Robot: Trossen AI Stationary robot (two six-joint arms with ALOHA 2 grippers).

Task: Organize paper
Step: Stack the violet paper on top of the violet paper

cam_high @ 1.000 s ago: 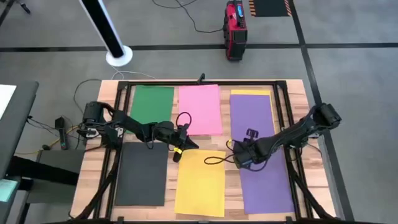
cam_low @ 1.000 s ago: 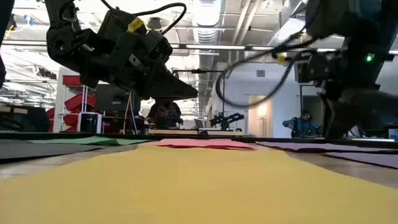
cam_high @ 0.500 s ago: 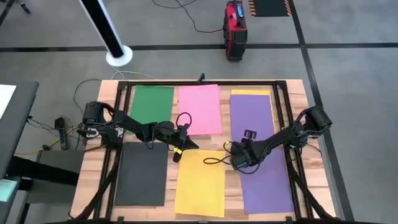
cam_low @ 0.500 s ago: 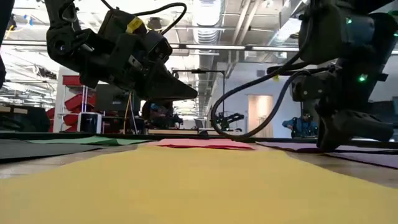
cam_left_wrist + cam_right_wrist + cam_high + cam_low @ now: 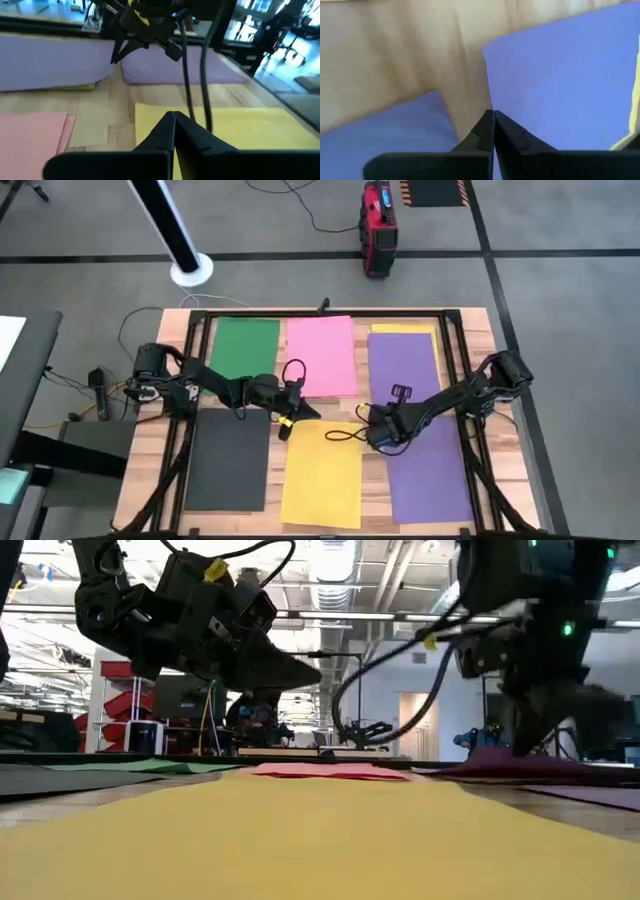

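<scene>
- Presently, sheets are lying on the table [image 5: 478, 330]: green sheet [image 5: 246, 345] at the far left, pink sheet [image 5: 321, 356] at the far centre, grey sheet [image 5: 227, 460] at the near left, yellow sheet [image 5: 322, 478] at the near centre, two purple sheets [image 5: 420, 430] along the right side, one far and one near.
- A strip of a second yellow sheet [image 5: 403, 328] is showing at the far purple sheet's far end, lying beneath it.
- Right gripper [image 5: 372, 430] is sitting at the far purple sheet's near edge, just beside the yellow sheet's far right corner.
- In the right wrist view its fingers [image 5: 487, 127] are pressed together at the tips, meeting at the far purple sheet's edge where it is curling over the wood; whether the edge is actually pinched cannot be told.
- In the low view the far purple sheet's near edge [image 5: 500, 762] is lifting off the table under that gripper.
- Left gripper [image 5: 305, 411] is hovering over bare wood between the pink sheet and the yellow sheet, near the grey sheet's far right corner.
- In the left wrist view its fingers [image 5: 172, 127] are closed tip to tip, holding nothing.
- In the low view the left gripper [image 5: 300, 670] is hanging clear above the table.
</scene>
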